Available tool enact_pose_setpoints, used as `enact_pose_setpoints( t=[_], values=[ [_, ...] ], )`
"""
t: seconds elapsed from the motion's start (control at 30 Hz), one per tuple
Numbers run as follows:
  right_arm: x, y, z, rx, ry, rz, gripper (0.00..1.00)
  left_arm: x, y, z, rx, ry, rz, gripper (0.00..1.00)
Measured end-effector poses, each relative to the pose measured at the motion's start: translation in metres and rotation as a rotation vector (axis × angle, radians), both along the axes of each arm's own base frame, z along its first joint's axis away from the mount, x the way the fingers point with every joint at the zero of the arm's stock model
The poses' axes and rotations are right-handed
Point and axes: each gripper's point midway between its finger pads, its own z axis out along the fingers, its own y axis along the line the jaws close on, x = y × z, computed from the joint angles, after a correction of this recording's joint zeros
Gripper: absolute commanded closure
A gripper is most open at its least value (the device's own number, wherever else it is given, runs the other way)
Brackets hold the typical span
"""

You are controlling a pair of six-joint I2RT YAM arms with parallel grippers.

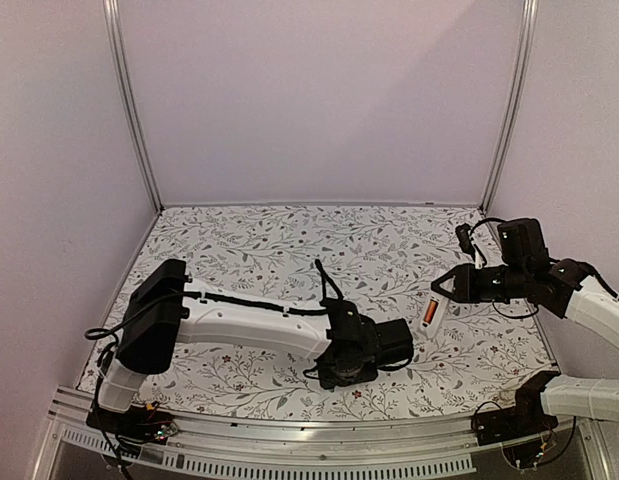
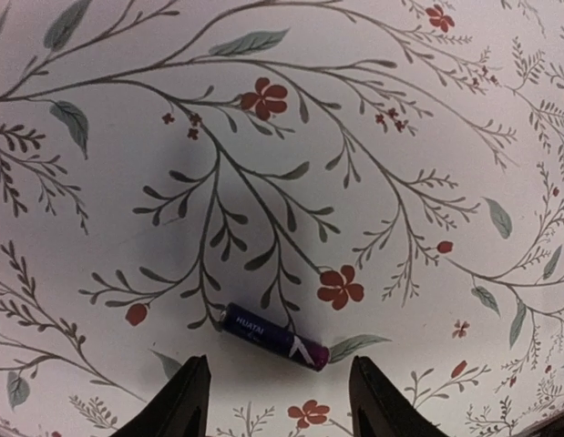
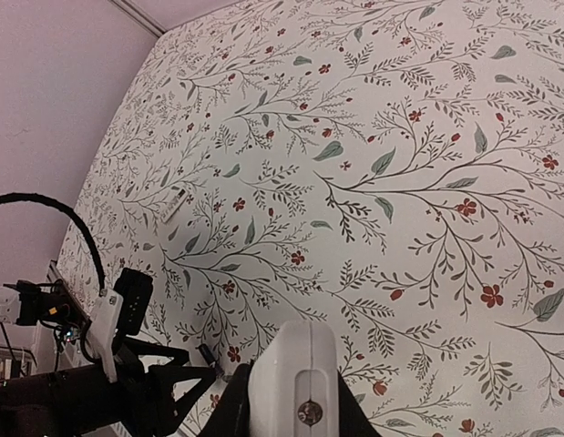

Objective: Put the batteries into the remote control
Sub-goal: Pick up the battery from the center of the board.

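- Left wrist view has the dark battery (image 2: 274, 337) lying flat on the tabletop (image 2: 382, 137), close to the near edge and about midway along it. The left gripper (image 2: 277, 402) hangs spread open with one finger on either side of it, touching nothing.
- It's a slim, glossy purple-black cylinder with printed lettering. I'd call it light, rigid and inclined to roll, so the hold should go across the middle of the barrel.
- Over by the right edge, the right gripper (image 1: 441, 292) is clamped on the remote control (image 3: 295, 364) and holds it clear of the tabletop.
- The remote is a smooth white plastic bar with rounded corners and a screw in its end. It looks stiff and a bit slippery, and safest pinched by its long sides.
- The orange-red battery (image 1: 430, 312) shows as a stripe in the remote's bay.
- The tabletop has a matte floral print.
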Motion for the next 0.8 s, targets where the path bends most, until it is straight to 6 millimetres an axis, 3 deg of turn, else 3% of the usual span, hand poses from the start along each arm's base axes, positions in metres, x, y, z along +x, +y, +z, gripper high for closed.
enact_pose_setpoints(
  t=[0.33,0.57,0.7,0.8],
  values=[
    [0.000,-0.003,-0.002,-0.014,0.001,-0.001,1.00,0.007,0.005,-0.016,0.028,0.039,0.028,0.53],
    [0.003,-0.003,-0.003,-0.026,0.005,0.002,1.00,0.006,0.007,-0.018,0.038,0.058,0.020,0.74],
    [0.004,-0.003,-0.003,-0.028,0.005,0.002,1.00,0.006,0.010,-0.019,0.051,0.063,0.005,0.92],
    [0.005,-0.005,-0.004,-0.029,0.005,-0.002,1.00,0.007,0.014,-0.020,0.072,0.066,-0.027,0.95]
  ],
)
